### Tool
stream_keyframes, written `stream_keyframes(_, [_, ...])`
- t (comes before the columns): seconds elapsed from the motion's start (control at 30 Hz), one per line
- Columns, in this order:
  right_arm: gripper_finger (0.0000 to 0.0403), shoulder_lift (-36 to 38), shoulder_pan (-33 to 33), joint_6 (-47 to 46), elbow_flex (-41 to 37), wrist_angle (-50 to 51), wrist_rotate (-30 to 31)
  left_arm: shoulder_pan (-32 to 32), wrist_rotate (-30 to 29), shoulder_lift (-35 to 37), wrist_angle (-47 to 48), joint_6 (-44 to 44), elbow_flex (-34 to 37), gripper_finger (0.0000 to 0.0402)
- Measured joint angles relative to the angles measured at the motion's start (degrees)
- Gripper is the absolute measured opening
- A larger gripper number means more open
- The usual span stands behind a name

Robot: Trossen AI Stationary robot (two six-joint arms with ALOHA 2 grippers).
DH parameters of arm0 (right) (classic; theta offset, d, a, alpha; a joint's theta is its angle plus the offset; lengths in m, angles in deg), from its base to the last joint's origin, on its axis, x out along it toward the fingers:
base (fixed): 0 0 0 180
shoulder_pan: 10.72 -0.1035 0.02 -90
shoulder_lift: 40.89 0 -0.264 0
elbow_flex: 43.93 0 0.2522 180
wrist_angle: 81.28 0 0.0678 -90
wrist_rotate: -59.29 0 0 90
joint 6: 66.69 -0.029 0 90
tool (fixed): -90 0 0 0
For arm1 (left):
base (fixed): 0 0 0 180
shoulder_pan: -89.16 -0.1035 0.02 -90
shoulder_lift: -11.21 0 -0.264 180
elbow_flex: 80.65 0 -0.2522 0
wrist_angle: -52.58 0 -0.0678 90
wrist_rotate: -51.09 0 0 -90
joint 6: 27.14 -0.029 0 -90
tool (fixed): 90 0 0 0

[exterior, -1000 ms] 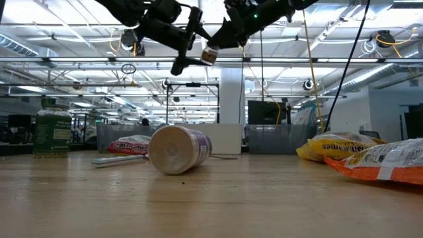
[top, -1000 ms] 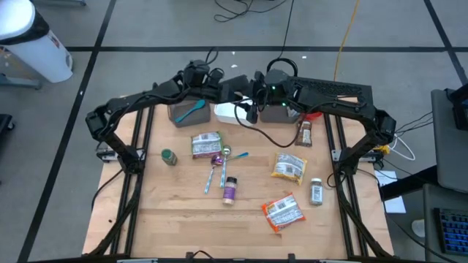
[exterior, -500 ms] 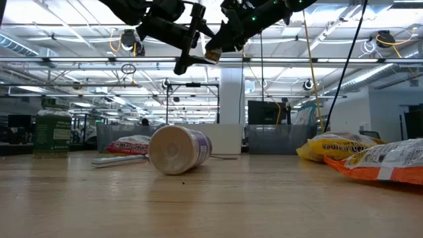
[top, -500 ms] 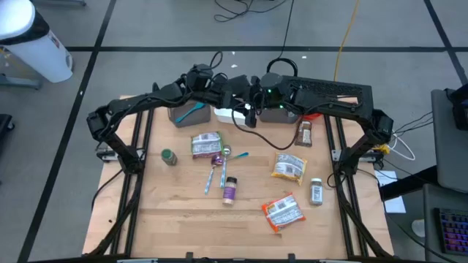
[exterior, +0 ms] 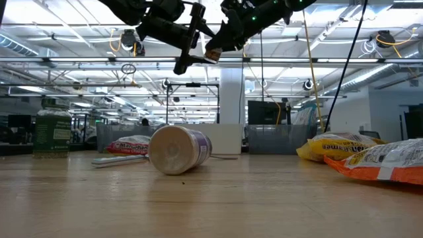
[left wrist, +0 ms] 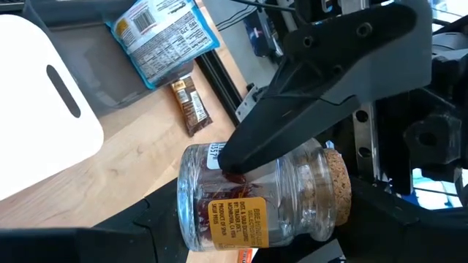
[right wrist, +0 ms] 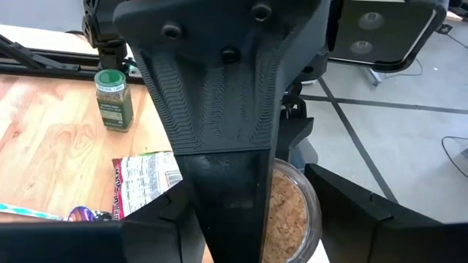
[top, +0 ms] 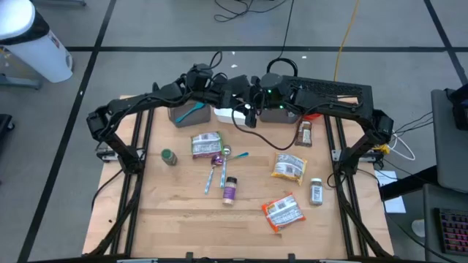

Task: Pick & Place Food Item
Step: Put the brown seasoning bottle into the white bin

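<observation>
A small glass jar (left wrist: 259,193) with a cork lid (right wrist: 292,212) and reddish contents hangs in mid-air over the table's far middle, lying on its side. My left gripper (top: 235,89) is shut on it. My right gripper (top: 256,98) meets it from the other side, its fingers running along the jar's glass walls. In the low view the jar (exterior: 213,53) shows high above the table, between the two grippers. My left gripper pinches the jar end to end, one finger (right wrist: 219,139) flat across the cork lid and the other against the jar's base (left wrist: 183,204). The jar is lifted clear and lies level between the fingers. My right gripper comes along the jar's length from the cork end. One finger (left wrist: 292,109) lies on the glass side, its tip near the base (left wrist: 228,164). The other finger is hidden behind the jar. The jar is clear of the table.
On the table lie a green-lidded spice jar (top: 169,156), a food packet (top: 206,144), spoons (top: 216,164), a purple tub on its side (top: 229,190), a yellow bag (top: 288,167), an orange bag (top: 283,212), a spice jar and a brown-wrapped bar (top: 316,191). Grey bins (top: 186,113) and a white board (top: 230,113) stand at the far edge.
My left gripper has edged with the jar toward my right gripper, so the two now overlap around the jar. The jar stays high above the table.
</observation>
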Motion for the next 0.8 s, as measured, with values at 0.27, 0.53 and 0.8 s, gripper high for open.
stream_keyframes(0.27, [0.0184, 0.0, 0.01, 1.49, -0.02, 0.13, 1.57, -0.31, -0.51, 0.0, -0.05, -0.62, 0.0, 0.0267])
stream_keyframes(0.53, [0.0183, 0.04, 0.09, 1.11, -0.12, 0.08, 1.63, -0.67, -1.48, 0.1, -0.89, -1.22, 0.0, 0.031])
stream_keyframes(0.8, [0.0182, 0.0, 0.07, 0.99, -0.24, 0.02, 1.7, -1.72, -0.54, 0.31, -4.34, -1.65, 0.0, 0.0378])
